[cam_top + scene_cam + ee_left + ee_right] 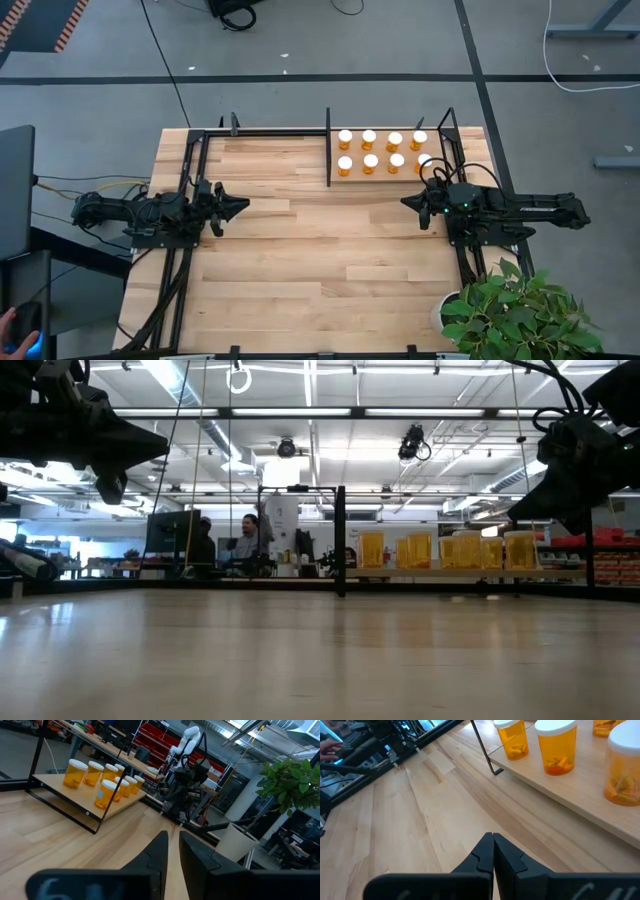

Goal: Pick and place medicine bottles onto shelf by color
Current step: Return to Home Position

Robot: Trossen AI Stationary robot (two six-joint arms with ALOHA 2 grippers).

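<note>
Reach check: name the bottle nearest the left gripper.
The medicine bottle at the left end of the shelf's row nearer the arms; the other seven stand farther right or back from the left gripper.

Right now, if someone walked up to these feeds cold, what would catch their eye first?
The eight orange medicine bottles with white caps, standing in two rows of four on the shelf at the far right of the table. Next, the left gripper and right gripper point at each other across it, the right one just in front of the shelf, neither holding anything. A leafy potted plant fills the near right corner.
</note>
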